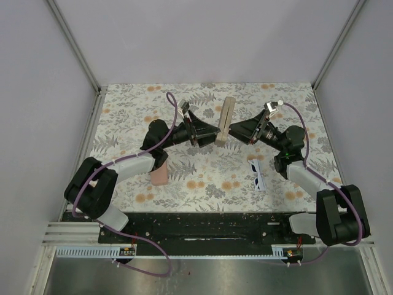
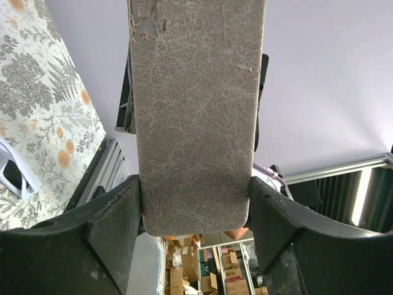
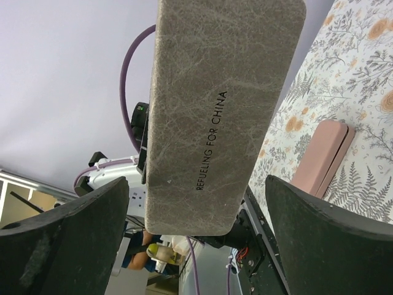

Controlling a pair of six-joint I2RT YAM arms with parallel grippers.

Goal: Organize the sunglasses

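Currently | left gripper (image 2: pixel 195 198) clamped on upright tan case (image 1: pixel 225 123) | right gripper (image 3: pixel 196 184) jaws wide, straddling case without contact | advise: close right squarely on lid edge, left gripping firmly.

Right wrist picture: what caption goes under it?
Open right gripper straddling the tan case, pink case lying on the flowery table.

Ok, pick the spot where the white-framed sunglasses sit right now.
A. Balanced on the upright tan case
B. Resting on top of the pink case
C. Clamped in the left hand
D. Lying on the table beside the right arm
D: the white-framed sunglasses lie flat on the floral table, just beside the right arm, with no hand on them.
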